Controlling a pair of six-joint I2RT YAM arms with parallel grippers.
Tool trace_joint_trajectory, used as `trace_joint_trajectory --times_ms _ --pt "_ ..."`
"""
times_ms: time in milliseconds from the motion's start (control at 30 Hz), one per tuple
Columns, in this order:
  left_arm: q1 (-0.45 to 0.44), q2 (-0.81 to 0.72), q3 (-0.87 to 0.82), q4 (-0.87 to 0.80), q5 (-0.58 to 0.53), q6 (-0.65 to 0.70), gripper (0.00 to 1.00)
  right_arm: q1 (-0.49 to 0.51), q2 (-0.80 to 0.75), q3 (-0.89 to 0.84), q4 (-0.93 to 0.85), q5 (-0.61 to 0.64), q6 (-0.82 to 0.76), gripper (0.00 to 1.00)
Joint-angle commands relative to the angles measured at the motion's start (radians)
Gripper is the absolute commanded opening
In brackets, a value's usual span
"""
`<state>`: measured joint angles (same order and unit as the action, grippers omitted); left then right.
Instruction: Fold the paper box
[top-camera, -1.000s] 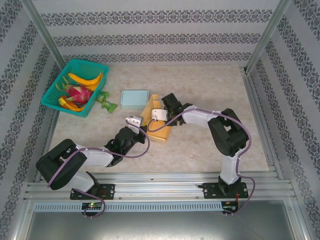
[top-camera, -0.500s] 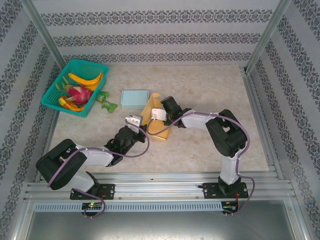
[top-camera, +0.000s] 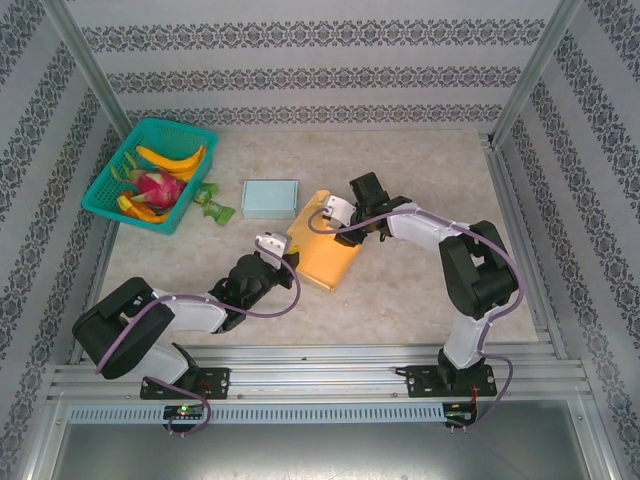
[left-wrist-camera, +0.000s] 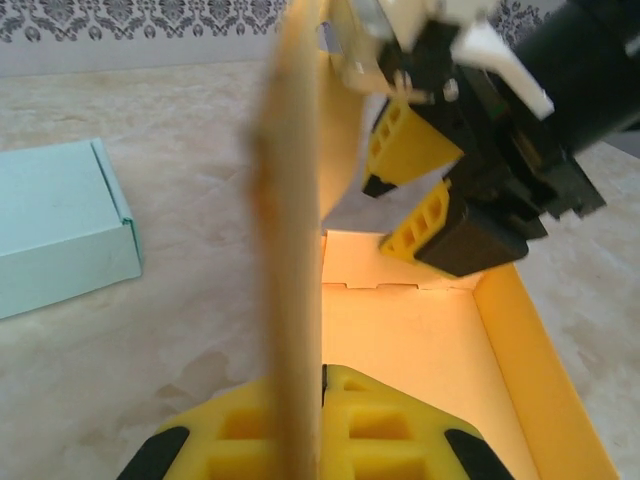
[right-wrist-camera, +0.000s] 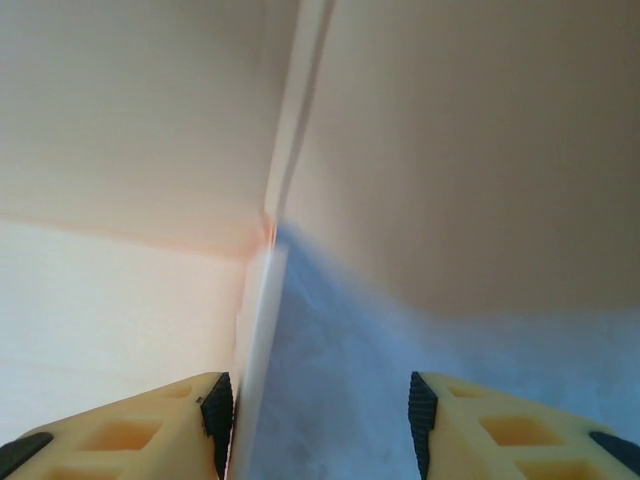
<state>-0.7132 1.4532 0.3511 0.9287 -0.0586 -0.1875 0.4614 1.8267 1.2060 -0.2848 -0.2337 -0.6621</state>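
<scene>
as the left fingers (left-wrist-camera: 390, 425) clench on an upright side panel of the yellow paper box (top-camera: 325, 255), the box lies open side up at the middle of the worktop (top-camera: 430, 160), near a pale teal box (top-camera: 270, 198). the right fingers (left-wrist-camera: 405, 150) stand parted at the box's far end. a thin raised paper edge runs between them, close beside one finger and not gripped.
</scene>
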Motion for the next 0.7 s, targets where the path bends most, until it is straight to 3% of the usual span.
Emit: trace_joint_trajectory --times_ms 0,167,500,667 --pt "-0.012 0.014 -0.012 0.037 0.049 0.024 0.02 -0.004 0.011 0.058 -0.051 -0.139 0.079 0.52" --pt "-0.015 0.022 -0.015 0.048 0.054 0.031 0.02 -0.048 0.048 0.148 -0.136 -0.230 0.165 0.49" --pt "-0.015 0.050 -0.005 0.053 0.007 0.048 0.02 -0.145 0.119 0.228 -0.313 -0.292 0.337 0.47" --pt "-0.015 0.087 0.008 0.072 0.047 0.070 0.03 -0.153 0.078 0.160 -0.239 -0.257 0.457 0.46"
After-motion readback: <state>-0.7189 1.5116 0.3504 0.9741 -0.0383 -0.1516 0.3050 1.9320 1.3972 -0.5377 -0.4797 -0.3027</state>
